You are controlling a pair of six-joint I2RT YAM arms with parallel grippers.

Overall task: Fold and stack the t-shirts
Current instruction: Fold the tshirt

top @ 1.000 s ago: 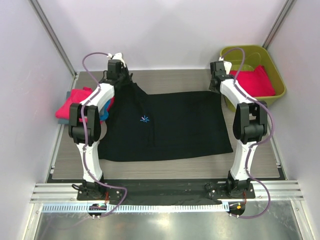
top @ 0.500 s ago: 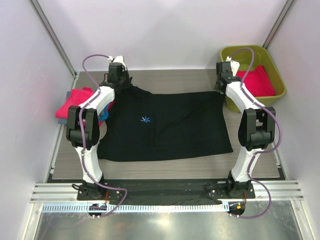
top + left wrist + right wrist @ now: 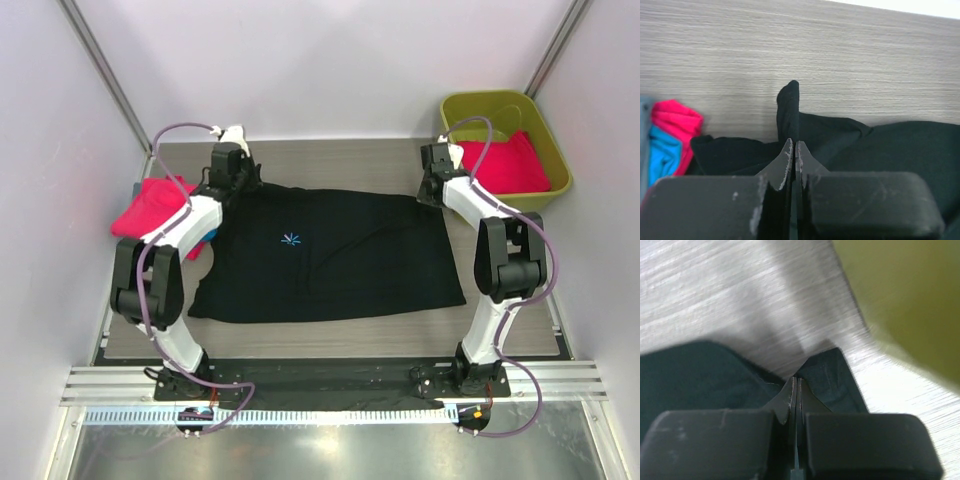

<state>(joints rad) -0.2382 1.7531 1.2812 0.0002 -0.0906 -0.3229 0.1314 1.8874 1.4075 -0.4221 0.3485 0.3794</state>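
A black t-shirt [image 3: 340, 255] with a small pale-blue starburst [image 3: 290, 238] lies spread across the table. My left gripper [image 3: 230, 178] is shut on its far left corner, and in the left wrist view [image 3: 794, 145] a ridge of black cloth [image 3: 789, 107] stands up from the closed jaws. At the far right corner my right gripper [image 3: 432, 190] is shut on the cloth as well [image 3: 796, 382]. Hot-pink t-shirts [image 3: 150, 205] sit stacked at the left table edge, with a blue one [image 3: 662, 150] under the pink [image 3: 677, 122]. More pink t-shirts [image 3: 505, 165] fill the tub.
The olive-green tub [image 3: 490, 97] stands at the back right, close beside my right gripper, and shows blurred in the right wrist view [image 3: 905, 300]. Bare wood-grain table [image 3: 340, 160] runs behind the black shirt. Grey walls and metal posts close in the sides.
Both grippers came toward me with the shirt's far corners. The raised left part of the shirt now lies flatter. The left arm's elbow swung out to the left.
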